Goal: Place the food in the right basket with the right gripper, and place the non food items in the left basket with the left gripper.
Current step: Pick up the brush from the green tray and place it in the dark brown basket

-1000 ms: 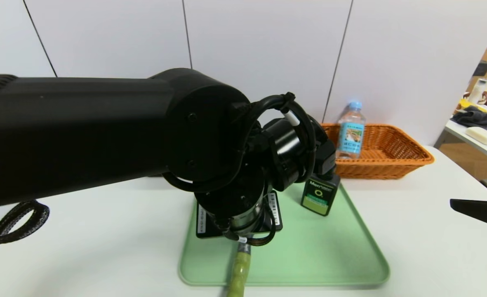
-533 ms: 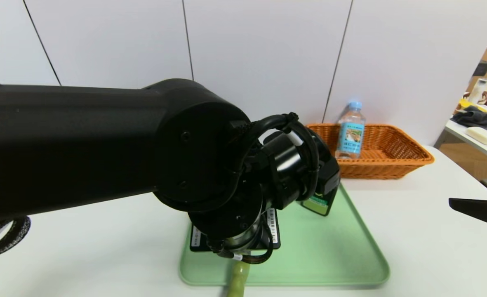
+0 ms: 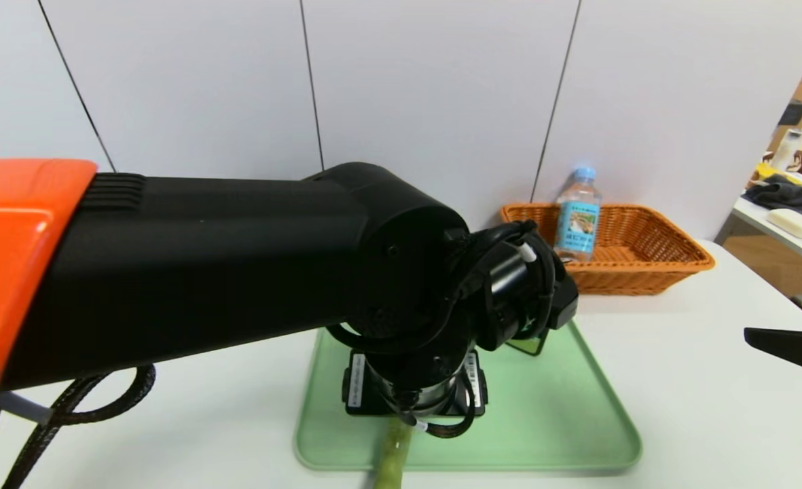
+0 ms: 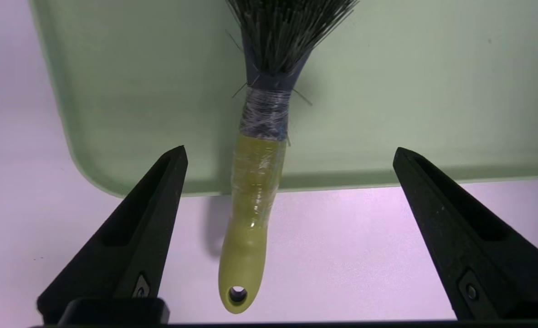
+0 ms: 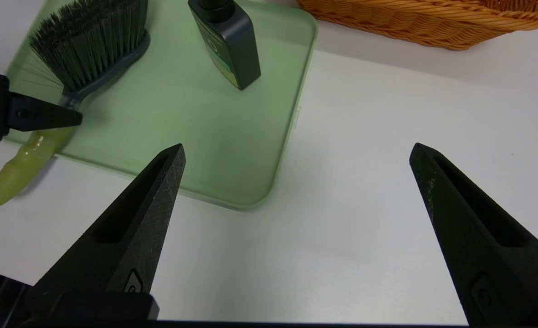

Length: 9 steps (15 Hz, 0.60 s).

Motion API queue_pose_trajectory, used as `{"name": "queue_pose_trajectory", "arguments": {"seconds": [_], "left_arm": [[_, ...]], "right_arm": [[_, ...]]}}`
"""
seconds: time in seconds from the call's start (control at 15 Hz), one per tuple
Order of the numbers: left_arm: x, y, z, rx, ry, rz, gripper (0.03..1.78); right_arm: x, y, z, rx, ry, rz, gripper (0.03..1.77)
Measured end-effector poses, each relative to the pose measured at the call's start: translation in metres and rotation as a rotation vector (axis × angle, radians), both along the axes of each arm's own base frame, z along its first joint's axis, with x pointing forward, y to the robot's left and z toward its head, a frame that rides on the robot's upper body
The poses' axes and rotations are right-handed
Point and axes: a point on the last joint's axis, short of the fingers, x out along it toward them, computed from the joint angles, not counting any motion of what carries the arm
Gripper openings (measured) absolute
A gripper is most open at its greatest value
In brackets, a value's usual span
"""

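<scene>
Left arm's moved: a second ago my left gripper (image 4: 289,155) was higher over the tray (image 3: 523,435), now it's lower in the head view, with more of the orange shell (image 3: 24,272) in frame. Its fingers are spread wide, one either side of the brush (image 4: 257,182), nothing between them gripped. Brush lies with bristles on the tray and its olive handle out past the rim. Reads to me as lining up for the brush pick; next I'd lower a bit, then close on the handle. Risk: handle is slim and rounded, so a grip far from the bristles could let the head swing. Pump bottle (image 5: 232,45) stands on the tray, now mostly covered by my left arm in the head view, so watch the clearance. Water bottle (image 3: 578,224) is unchanged, leaning in the orange basket (image 3: 638,278), so the food half looks done. Right gripper (image 5: 298,154) is parked off the tray's right side, fingers wide apart, holding nothing. Left to sort: brush and pump bottle.
</scene>
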Motion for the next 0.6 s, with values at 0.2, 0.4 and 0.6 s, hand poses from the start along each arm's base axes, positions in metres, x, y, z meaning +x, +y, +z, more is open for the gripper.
{"name": "queue_pose_trajectory", "arguments": {"seconds": [0.2, 0.4, 0.6], "left_arm": [[0.006, -0.008, -0.006, 0.002, 0.003, 0.001, 1.64], [0.014, -0.012, -0.009, -0.001, 0.0, 0.007, 1.66], [0.021, -0.011, -0.015, 0.013, 0.009, 0.019, 1.67]], "right_arm": [[-0.001, 0.0, 0.0, 0.001, -0.002, 0.0, 1.7], [-0.003, -0.001, 0.002, 0.003, -0.016, -0.001, 1.7], [-0.007, -0.002, 0.006, 0.01, -0.038, -0.003, 1.7]]}}
